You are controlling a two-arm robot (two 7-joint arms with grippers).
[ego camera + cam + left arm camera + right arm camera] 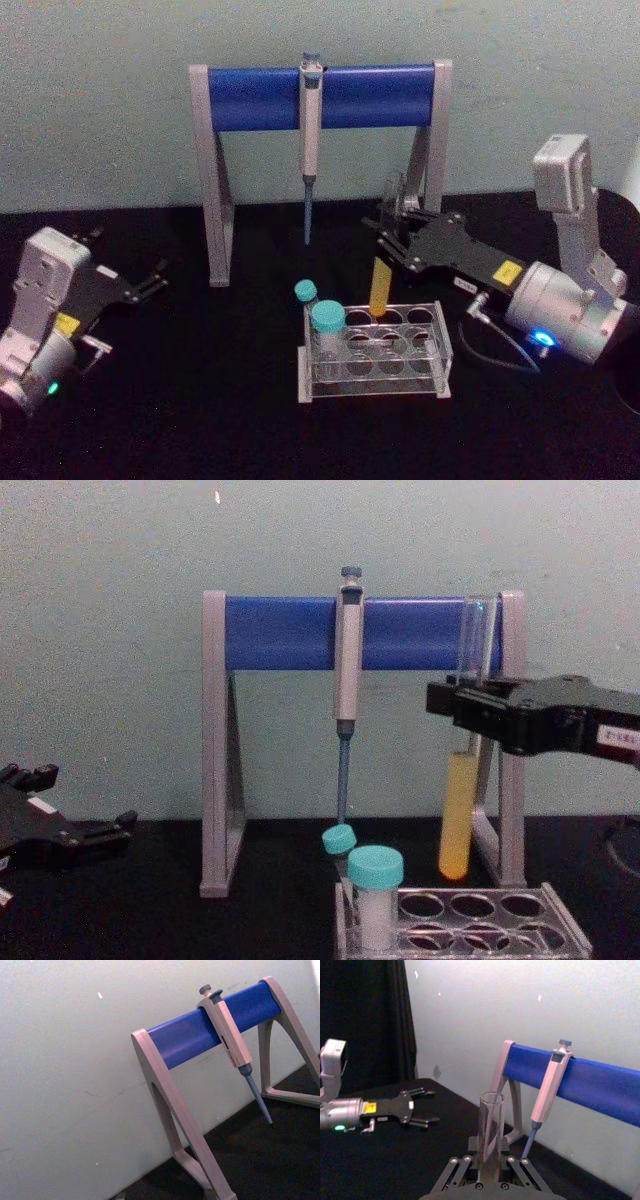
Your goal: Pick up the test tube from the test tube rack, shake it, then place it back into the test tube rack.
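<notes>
The clear test tube [457,825], yellow-orange liquid in its lower part, hangs upright just above the clear rack's [372,392] back row.

The right gripper [487,1154] had its fingers [496,1146] closed on the upper part of the test tube [491,1117], which stood upright with its open rim uppermost and its clear glass wall empty above the grip. Beyond it a grey pipette [549,1089] hung tip-down from the blue bar of the pipette stand [592,1082] in front of a pale wall [520,1005]. Farther off, the left gripper [427,1106] lay level above the black tabletop [385,1160] with its fingers spread apart, a dark curtain [367,1020] behind it.
</notes>
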